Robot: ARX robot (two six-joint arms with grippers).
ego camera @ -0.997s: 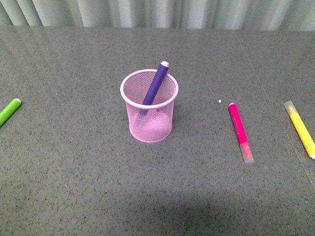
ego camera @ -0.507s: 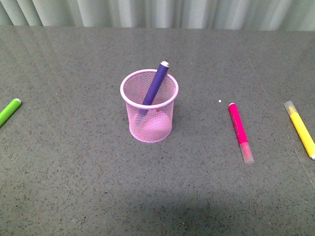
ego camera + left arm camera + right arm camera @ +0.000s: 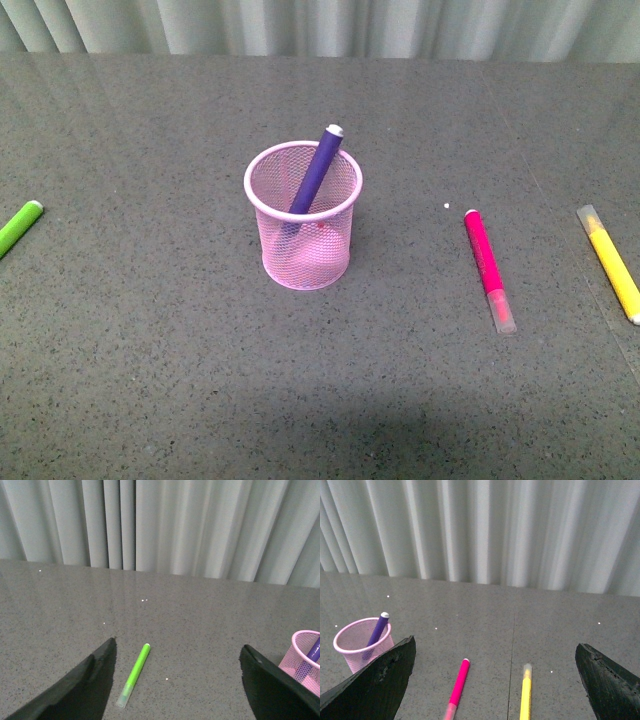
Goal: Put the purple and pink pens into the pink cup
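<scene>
Front view: dark purple marker point(image 3: 317, 170) already inside light pink wire-mesh cup point(image 3: 300, 262), magenta pink marker point(image 3: 487, 262) flat on the table point(image 3: 150, 330) to its right, so grab mid-barrel with the empty, spread-wide right gripper point(image 3: 495, 645), left gripper point(image 3: 178, 644) spread too.

Front view: even diffuse light, medium brightness, no hard shadows. Broad soft dark patch on the table point(image 3: 330, 435) at the near centre edge; pink cup point(image 3: 304, 215) throws almost no shadow. Faint sheen of the curtain point(image 3: 320, 25) on the far table. Focus sharp, mesh resolves. Wrist views: curtain brightly lit, folds softer in right wrist view. Left gripper point(image 3: 178, 644) and right gripper point(image 3: 496, 642) render near-black, underexposed, no surface detail, edges slightly blurred
</scene>
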